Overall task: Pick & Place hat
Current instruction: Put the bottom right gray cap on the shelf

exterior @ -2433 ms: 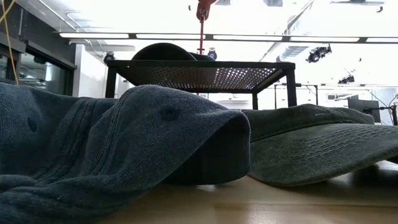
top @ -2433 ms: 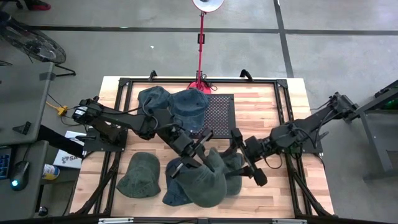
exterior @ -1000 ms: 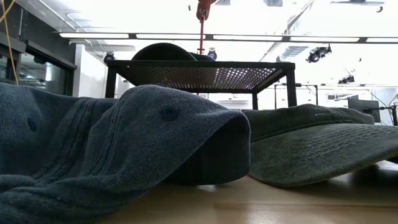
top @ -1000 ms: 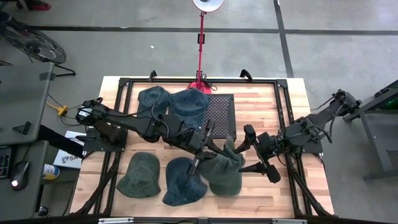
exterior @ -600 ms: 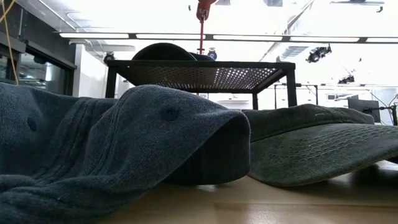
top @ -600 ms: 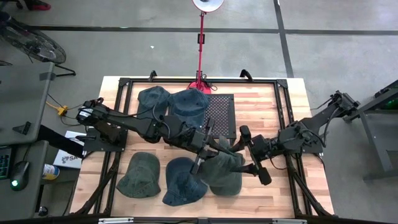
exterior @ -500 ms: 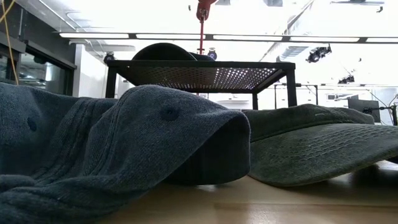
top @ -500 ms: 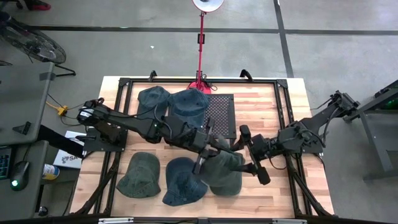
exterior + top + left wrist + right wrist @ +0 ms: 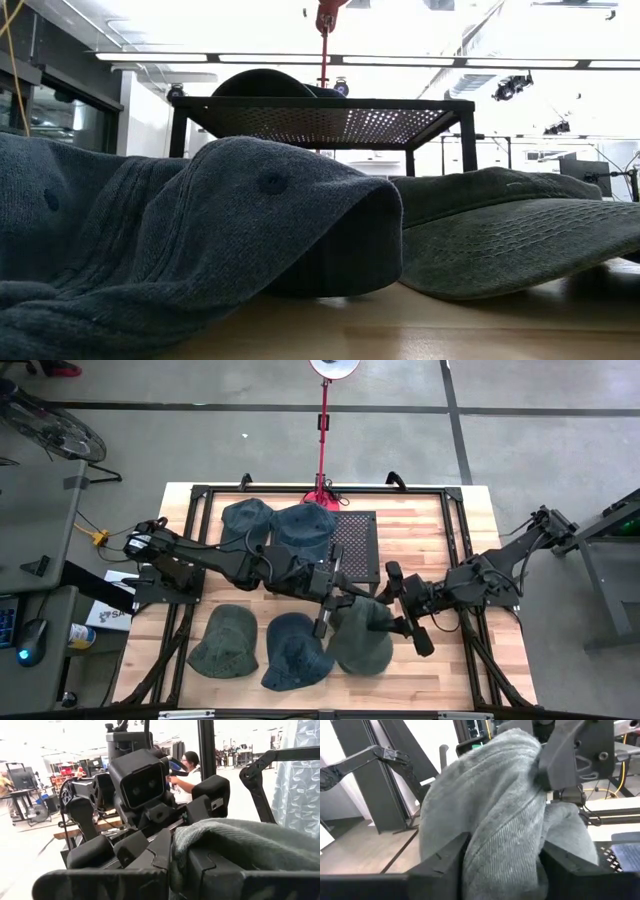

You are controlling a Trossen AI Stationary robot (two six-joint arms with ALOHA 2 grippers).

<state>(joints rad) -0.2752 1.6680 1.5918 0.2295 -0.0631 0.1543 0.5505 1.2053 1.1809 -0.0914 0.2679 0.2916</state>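
Table (image 9: 460, 520) of pale wood is carrying several hats. At its near left edge a green hat (image 9: 224, 643) is lying flat, and just beside it a blue hat (image 9: 292, 650) is lying flat as well. Two more dark hats (image 9: 275, 525) are sitting together at the far side, on top of a black perforated platform (image 9: 352, 540), behind which a red lamp stand (image 9: 324, 450) is rising.

I am reaching my left arm in from the left edge across the middle of the table. My left gripper (image 9: 335, 595) is clamping a fold of the grey-green hat (image 9: 362, 635), which is hanging in the air above the table's near centre, just right of the blue one. In my left wrist view the cloth (image 9: 240, 845) is sitting pinched between my fingers (image 9: 150, 855).

From the right, my right gripper (image 9: 400, 608) is closing on the same hat's opposite side; in my right wrist view the fabric (image 9: 490, 820) is bulging between my fingers (image 9: 445, 860).

A person (image 9: 189, 775) is sitting in the room beyond.
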